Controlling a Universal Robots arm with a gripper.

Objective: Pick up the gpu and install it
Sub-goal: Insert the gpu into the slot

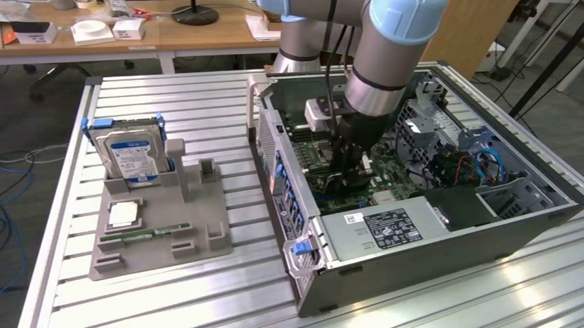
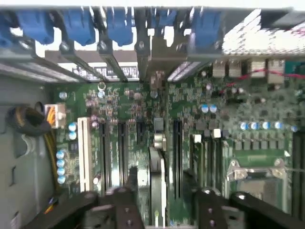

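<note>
One grey holder (image 1: 205, 236) sits on the exterior view's left of the slatted tabletop (image 1: 201, 102), a hard drive (image 1: 128, 156) standing upright in it and a small memory stick (image 1: 146, 234) lying in its front slot. No graphics card over there!

Moving across, the open computer case (image 1: 438, 253) takes the middle, and the arm reaches straight down into it, over the green main board.

From the wrist, here it is: the graphics card (image 2: 157, 176) stands on edge in a slot of the main board, right between the fingers (image 2: 126, 205). They stand well apart, one on each side of the card, with board showing in the gaps. I read that as spread wide and gripping nothing.

Seating looks like the job in hand. Doing it well, I'd say, means the card upright and square in its slot, pushed down evenly along its length, with its end plate lined up against the rear openings.

As for looks: seen edge-on it's a thin slab, dark along one face with a pale silvery edge. Whether it's fully home, I can't tell.
</note>
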